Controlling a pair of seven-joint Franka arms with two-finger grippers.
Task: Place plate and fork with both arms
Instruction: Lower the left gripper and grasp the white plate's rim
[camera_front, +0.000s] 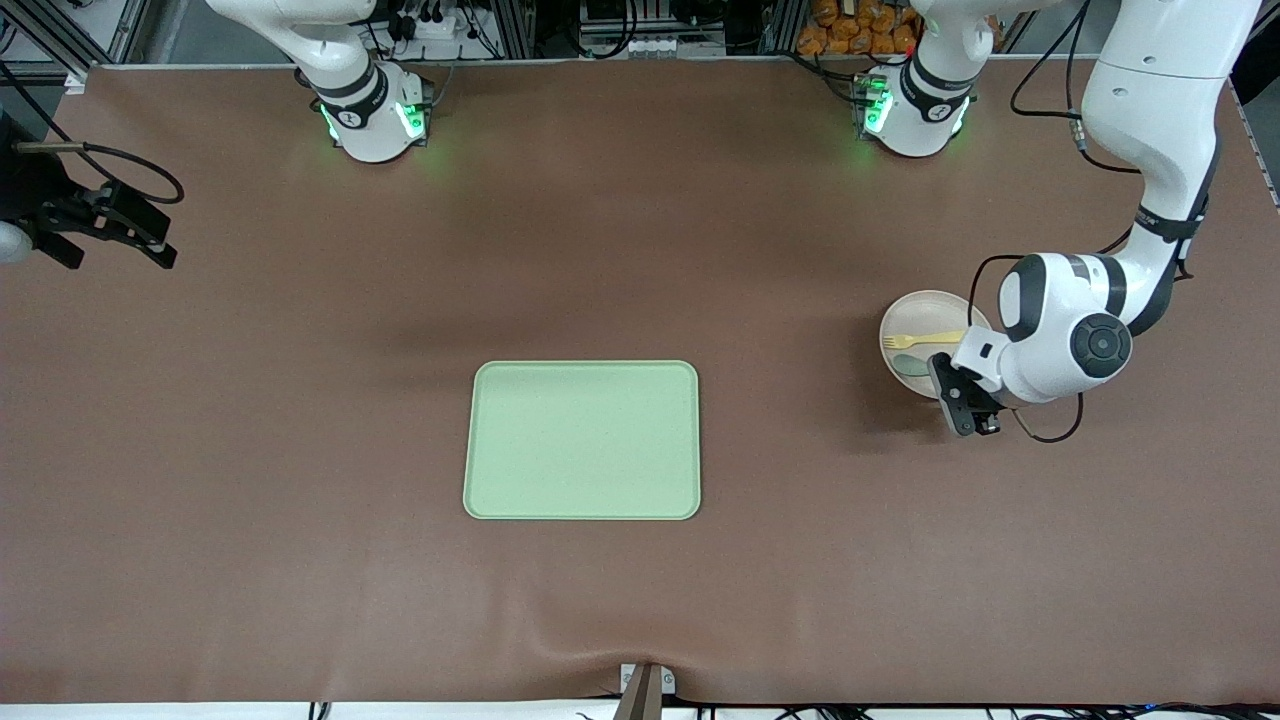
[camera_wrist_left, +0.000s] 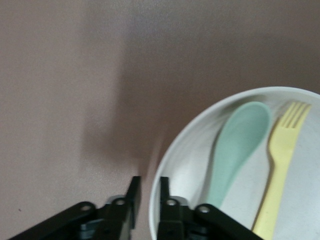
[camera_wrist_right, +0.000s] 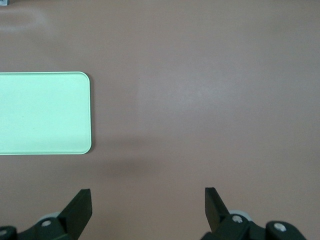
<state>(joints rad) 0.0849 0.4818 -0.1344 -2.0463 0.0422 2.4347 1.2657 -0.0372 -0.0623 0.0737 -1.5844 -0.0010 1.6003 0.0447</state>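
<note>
Brown table (camera_front: 300, 420) bears green tray (camera_front: 583, 440), plate (camera_front: 905, 318).

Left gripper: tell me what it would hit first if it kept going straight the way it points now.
Most likely the plate's rim. The left gripper has its two fingers set closely either side of that rim, one outside, one inside, so going straight on should meet the plate edge first. Depth is unclear.

We see bare table all round the tray (camera_front: 583, 440); the left gripper (camera_front: 962, 400) crowds the plate (camera_front: 915, 318) rim toward the front camera.
</note>
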